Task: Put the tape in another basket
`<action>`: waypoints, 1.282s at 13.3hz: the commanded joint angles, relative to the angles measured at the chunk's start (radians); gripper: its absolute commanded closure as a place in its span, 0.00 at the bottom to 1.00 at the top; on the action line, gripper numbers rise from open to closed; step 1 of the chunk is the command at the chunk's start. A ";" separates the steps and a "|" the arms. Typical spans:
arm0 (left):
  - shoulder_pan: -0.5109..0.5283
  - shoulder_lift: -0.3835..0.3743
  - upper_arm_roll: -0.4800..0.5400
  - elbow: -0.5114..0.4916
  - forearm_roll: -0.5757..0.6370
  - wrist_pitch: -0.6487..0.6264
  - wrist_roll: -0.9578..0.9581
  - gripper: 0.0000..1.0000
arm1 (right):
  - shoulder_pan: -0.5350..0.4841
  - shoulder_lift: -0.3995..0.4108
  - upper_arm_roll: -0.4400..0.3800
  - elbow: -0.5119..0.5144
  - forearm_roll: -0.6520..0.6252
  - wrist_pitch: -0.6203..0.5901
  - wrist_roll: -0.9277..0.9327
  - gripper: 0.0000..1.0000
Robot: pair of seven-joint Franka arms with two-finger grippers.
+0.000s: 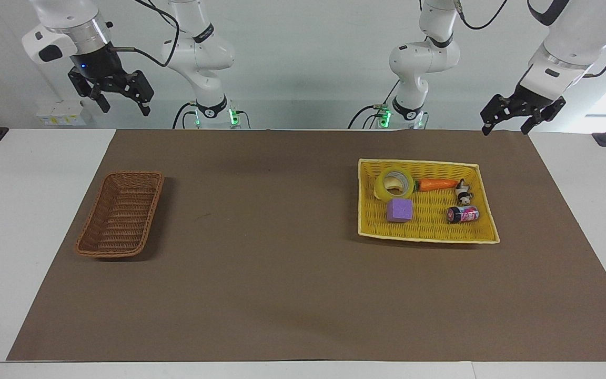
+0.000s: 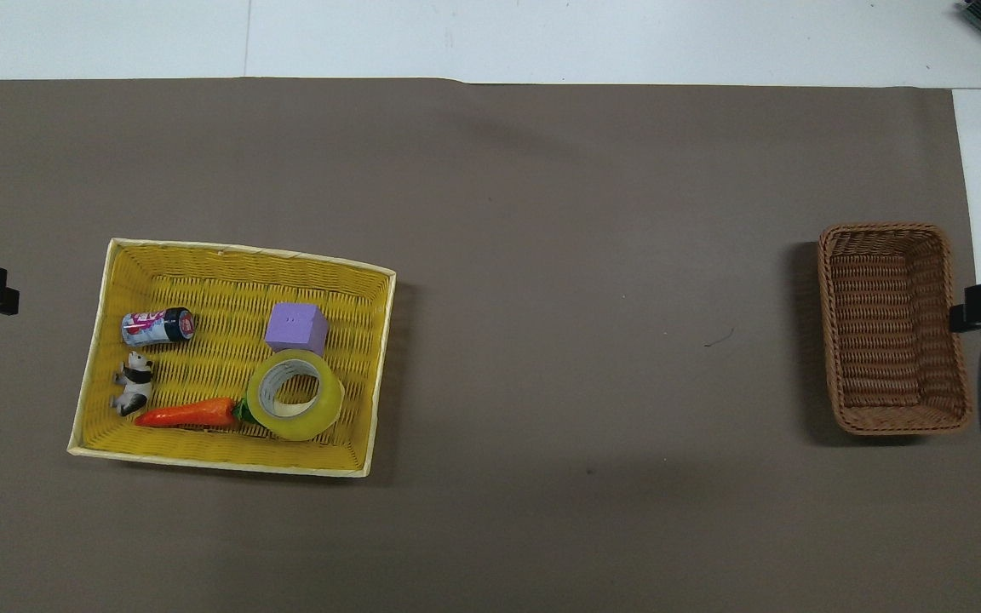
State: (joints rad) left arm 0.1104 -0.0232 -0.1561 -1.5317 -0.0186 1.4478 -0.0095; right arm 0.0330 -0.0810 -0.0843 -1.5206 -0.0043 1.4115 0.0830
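Resting in yellow woven tray (image 1: 366, 200), glossy yellow tape roll (image 1: 394, 183) awaits transfer; left gripper (image 1: 507, 117) and right gripper (image 1: 122, 102) raised, jaws apart, empty.

Both arms raised clear of the surface, wrists bent downward. Left gripper (image 1: 511, 116) hangs high at its own end, jaws spread and empty. Right gripper (image 1: 121, 100) hangs high at its end, jaws likewise spread, empty.

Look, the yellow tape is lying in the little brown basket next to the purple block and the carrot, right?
Not quite. The tape lies in the yellow basket, not the brown basket, which holds nothing. It is indeed beside the purple block and the carrot. The overhead view shows this.
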 commanded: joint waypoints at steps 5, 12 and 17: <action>-0.072 -0.073 0.010 -0.293 -0.047 0.249 0.046 0.00 | -0.013 0.010 0.008 0.019 0.020 -0.023 0.000 0.00; -0.100 -0.029 0.010 -0.519 -0.098 0.437 0.264 0.00 | -0.013 0.010 0.008 0.020 0.020 -0.023 0.001 0.00; -0.155 0.112 0.010 -0.534 -0.107 0.555 0.287 0.00 | -0.013 0.010 0.008 0.020 0.020 -0.023 0.000 0.00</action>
State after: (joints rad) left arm -0.0118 0.0548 -0.1608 -2.0530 -0.1069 1.9523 0.2557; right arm 0.0330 -0.0810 -0.0843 -1.5206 -0.0043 1.4115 0.0830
